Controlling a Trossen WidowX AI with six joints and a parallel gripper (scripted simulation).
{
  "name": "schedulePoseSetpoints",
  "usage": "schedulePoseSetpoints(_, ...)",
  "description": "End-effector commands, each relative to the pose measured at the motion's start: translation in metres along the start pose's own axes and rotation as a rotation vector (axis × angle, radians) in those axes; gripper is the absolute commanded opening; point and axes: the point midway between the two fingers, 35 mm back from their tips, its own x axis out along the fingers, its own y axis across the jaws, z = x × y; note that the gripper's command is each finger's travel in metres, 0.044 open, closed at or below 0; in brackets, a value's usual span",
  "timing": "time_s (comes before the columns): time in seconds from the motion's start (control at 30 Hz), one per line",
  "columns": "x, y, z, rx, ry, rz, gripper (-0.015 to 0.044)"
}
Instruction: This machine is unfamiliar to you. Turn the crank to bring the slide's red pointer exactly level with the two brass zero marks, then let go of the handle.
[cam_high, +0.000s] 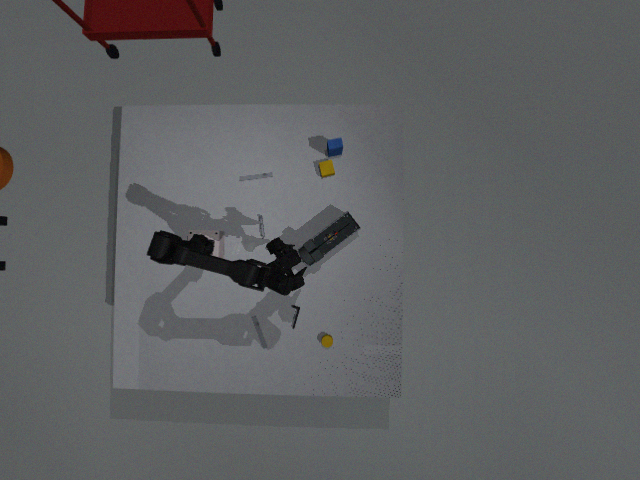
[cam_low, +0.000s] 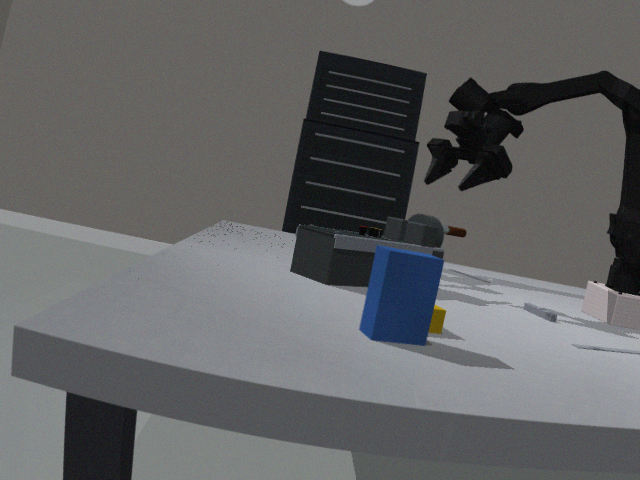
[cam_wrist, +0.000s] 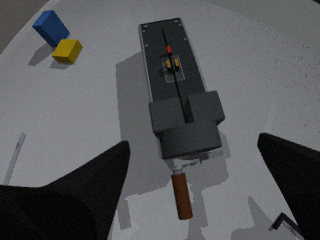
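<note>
The dark grey machine (cam_high: 321, 246) (cam_low: 312, 255) (cam_wrist: 152, 75) stands on the table, its long slot running away from the crank end. Its red pointer (cam_wrist: 169, 49) is in the slot, beyond the two brass marks (cam_wrist: 172, 64) on the side away from the crank, not level with them. The brown crank handle (cam_low: 456, 231) (cam_wrist: 182, 197) sticks out of the near end. My gripper (cam_low: 443, 186) (cam_wrist: 195, 143) is open and empty, above the crank end, with the handle showing between the fingers in the wrist view but lower down. In the top view the arm hides the handle.
A blue block (cam_high: 334, 147) (cam_low: 403, 294) (cam_wrist: 50, 29) and a yellow block (cam_high: 326, 168) (cam_low: 437, 319) (cam_wrist: 67, 51) stand beside the machine. A yellow cylinder (cam_high: 327, 341), a black angled piece (cam_high: 296, 316) (cam_wrist: 283, 220) and a grey bar (cam_high: 255, 176) lie elsewhere on the table.
</note>
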Motion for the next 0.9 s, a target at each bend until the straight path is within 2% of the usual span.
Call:
schedulePoseSetpoints(0.0, -0.023, 0.004, -0.016, -0.074, -0.070, 0.082, 0.0440)
schedulePoseSetpoints(0.33, -0.029, 0.005, -0.021, -0.094, -0.097, 0.104, 0.0440)
schedulePoseSetpoints(0.73, 0.010, 0.005, -0.053, -0.094, -0.097, 0.104, 0.0440)
schedulePoseSetpoints(0.87, 0.012, 0.006, -0.055, -0.094, -0.097, 0.104, 0.0440)
